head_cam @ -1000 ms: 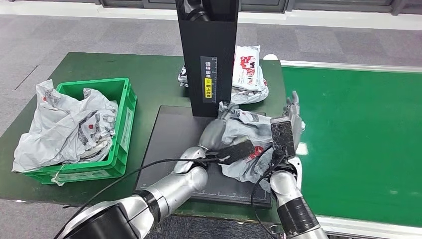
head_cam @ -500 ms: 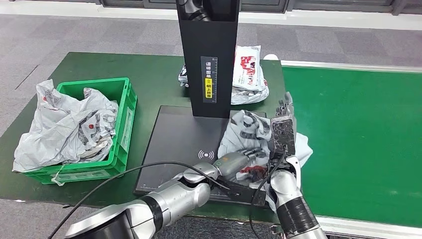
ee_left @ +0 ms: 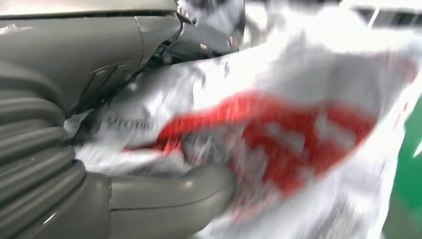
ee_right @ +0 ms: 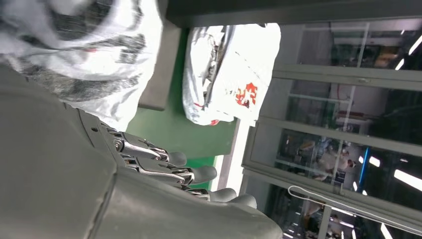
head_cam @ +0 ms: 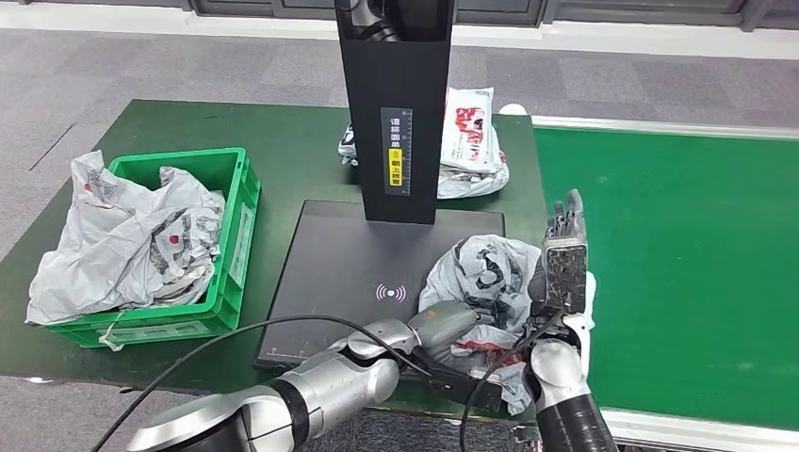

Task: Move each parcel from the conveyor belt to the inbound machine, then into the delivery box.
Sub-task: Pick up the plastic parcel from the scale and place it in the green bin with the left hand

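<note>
Grey carpet surrounds a dark green table [head_cam: 283, 141], on which the inbound machine [head_cam: 349, 273] stands as a flat black plate under a black upright column, with the green conveyor belt [head_cam: 678, 264] to its right. A crumpled grey parcel [head_cam: 485, 278] lies at the plate's near right corner, partly over the edge. It is flanked by both hands: the left hand [head_cam: 450, 325] is pressed against its near left side, and in the left wrist view the thumb [ee_left: 169, 196] is seen on top of the wrinkled film; whether a true grasp is made cannot be told. The right hand [head_cam: 563, 268] is held upright against the parcel's right side, fingers extended, nothing grasped. The green delivery box [head_cam: 221, 240], already heaped with parcels, lies well to the left, across the plate. The left hand is judged the nearer for carrying that way. Another parcel [head_cam: 466, 141] is seen behind the column.
</note>
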Action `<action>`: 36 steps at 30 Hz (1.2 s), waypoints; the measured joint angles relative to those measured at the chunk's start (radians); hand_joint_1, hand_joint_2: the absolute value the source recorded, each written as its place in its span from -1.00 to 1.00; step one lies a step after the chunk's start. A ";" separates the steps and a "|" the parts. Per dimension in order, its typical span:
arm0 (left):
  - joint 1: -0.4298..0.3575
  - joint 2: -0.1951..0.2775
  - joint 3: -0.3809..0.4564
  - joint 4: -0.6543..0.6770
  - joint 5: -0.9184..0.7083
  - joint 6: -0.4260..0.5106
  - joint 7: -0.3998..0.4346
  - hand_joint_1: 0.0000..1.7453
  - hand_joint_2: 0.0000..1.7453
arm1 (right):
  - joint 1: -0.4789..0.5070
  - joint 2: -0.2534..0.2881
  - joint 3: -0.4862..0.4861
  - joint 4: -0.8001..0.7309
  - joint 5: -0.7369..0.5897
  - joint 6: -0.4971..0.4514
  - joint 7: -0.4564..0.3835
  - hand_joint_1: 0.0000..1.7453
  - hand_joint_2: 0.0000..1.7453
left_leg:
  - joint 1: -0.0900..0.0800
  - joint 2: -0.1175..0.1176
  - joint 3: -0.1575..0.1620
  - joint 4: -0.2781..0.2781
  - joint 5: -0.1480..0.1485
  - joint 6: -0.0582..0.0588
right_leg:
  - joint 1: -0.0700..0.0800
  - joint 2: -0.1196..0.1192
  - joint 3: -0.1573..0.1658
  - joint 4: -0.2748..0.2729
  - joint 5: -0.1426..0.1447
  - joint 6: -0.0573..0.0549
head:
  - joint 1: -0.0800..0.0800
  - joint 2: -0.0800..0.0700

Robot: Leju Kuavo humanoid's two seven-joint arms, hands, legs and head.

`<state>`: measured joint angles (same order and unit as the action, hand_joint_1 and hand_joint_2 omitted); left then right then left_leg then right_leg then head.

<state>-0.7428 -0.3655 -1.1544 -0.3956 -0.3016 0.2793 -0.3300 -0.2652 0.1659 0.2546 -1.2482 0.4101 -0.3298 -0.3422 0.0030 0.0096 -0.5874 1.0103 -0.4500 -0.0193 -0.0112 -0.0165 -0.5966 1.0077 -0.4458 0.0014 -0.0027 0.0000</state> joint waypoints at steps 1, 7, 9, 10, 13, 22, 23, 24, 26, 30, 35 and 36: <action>0.003 0.000 0.015 -0.002 0.013 0.034 -0.013 1.00 1.00 | 0.009 0.000 -0.002 -0.009 0.000 0.001 0.000 -1.00 -1.00 | 0.000 0.000 0.000 0.000 0.000 0.000 | 0.000 0.000 0.000 0.000 0.000 0.000 | 0.000 0.000; 0.010 0.000 0.070 -0.016 0.033 0.087 -0.026 1.00 1.00 | 0.030 0.000 -0.006 -0.039 0.000 0.000 0.002 -1.00 -1.00 | 0.000 0.000 0.000 0.000 0.000 0.000 | 0.000 0.001 -0.001 0.000 0.000 0.000 | 0.000 0.000; 0.011 0.000 0.079 -0.019 0.034 0.091 -0.027 1.00 1.00 | 0.034 0.000 -0.007 -0.044 0.000 0.000 0.002 -1.00 -1.00 | 0.000 0.000 0.000 0.000 0.000 0.000 | 0.000 0.001 -0.001 0.000 0.000 0.000 | 0.000 0.000; 0.011 0.000 0.083 -0.020 0.036 0.106 -0.033 1.00 1.00 | 0.035 0.000 -0.007 -0.045 0.000 -0.002 0.002 -1.00 -1.00 | 0.000 0.000 0.000 0.000 0.000 0.000 | 0.000 0.001 -0.001 0.000 0.000 0.000 | 0.000 0.000; 0.010 0.000 0.126 -0.038 0.047 0.280 -0.085 1.00 1.00 | 0.040 0.000 -0.008 -0.050 -0.003 -0.017 0.003 -1.00 -1.00 | 0.000 0.000 -0.001 0.000 0.000 0.000 | 0.000 0.001 -0.001 0.000 0.000 0.000 | 0.000 0.000; 0.013 0.006 0.385 -0.169 -0.281 0.415 -0.119 1.00 1.00 | 0.046 0.000 -0.015 -0.057 -0.020 -0.048 0.002 -1.00 -1.00 | 0.000 0.001 -0.002 0.000 0.001 0.000 | 0.000 0.001 -0.003 0.000 0.000 0.000 | 0.000 0.000; 0.014 0.006 0.456 -0.197 -0.397 0.416 -0.116 1.00 1.00 | 0.046 -0.001 -0.018 -0.058 -0.023 -0.050 0.002 -1.00 -1.00 | 0.000 0.002 -0.003 0.000 0.001 0.000 | 0.000 0.001 -0.003 0.000 0.000 0.000 | 0.000 0.000; 0.012 0.009 0.535 -0.224 -0.503 0.417 -0.110 1.00 1.00 | 0.048 -0.002 -0.021 -0.061 -0.024 -0.051 0.001 -1.00 -1.00 | 0.000 0.003 -0.003 0.000 0.001 0.000 | 0.000 0.003 -0.004 0.000 0.001 0.000 | 0.000 0.000; 0.009 0.023 0.695 -0.285 -0.676 0.417 -0.096 1.00 1.00 | 0.053 -0.005 -0.025 -0.066 -0.033 -0.055 -0.003 -1.00 -1.00 | 0.000 0.006 -0.003 0.000 0.001 -0.001 | 0.000 0.005 -0.005 0.000 0.001 -0.001 | 0.000 0.000; 0.014 0.071 0.934 -0.423 -0.901 0.417 -0.059 1.00 1.00 | 0.072 -0.027 -0.027 -0.071 -0.073 -0.072 -0.028 -1.00 -1.00 | 0.000 0.007 -0.002 -0.001 0.001 -0.001 | 0.001 0.007 -0.005 0.001 0.002 -0.001 | 0.000 0.000; 0.025 0.184 1.115 -0.588 -1.126 0.417 0.114 1.00 1.00 | 0.133 -0.051 -0.028 -0.108 -0.090 -0.085 -0.041 -1.00 -1.00 | 0.001 0.007 -0.002 -0.001 0.002 -0.003 | 0.003 0.007 -0.006 0.002 0.001 -0.002 | 0.000 0.000; 0.024 0.208 1.137 -0.609 -1.147 0.417 0.143 1.00 1.00 | 0.142 -0.054 -0.028 -0.116 -0.090 -0.086 -0.041 -1.00 -1.00 | 0.001 0.007 -0.002 -0.001 0.002 -0.003 | 0.003 0.007 -0.007 0.002 0.001 -0.002 | 0.000 0.000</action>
<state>-0.7184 -0.1575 -0.0178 -1.0048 -1.4491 0.6964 -0.1868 -0.1231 0.1124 0.2267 -1.3640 0.3198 -0.4157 -0.3828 0.0044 0.0167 -0.5898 1.0088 -0.4480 -0.0222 -0.0083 -0.0091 -0.6034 1.0095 -0.4447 -0.0005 -0.0029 0.0000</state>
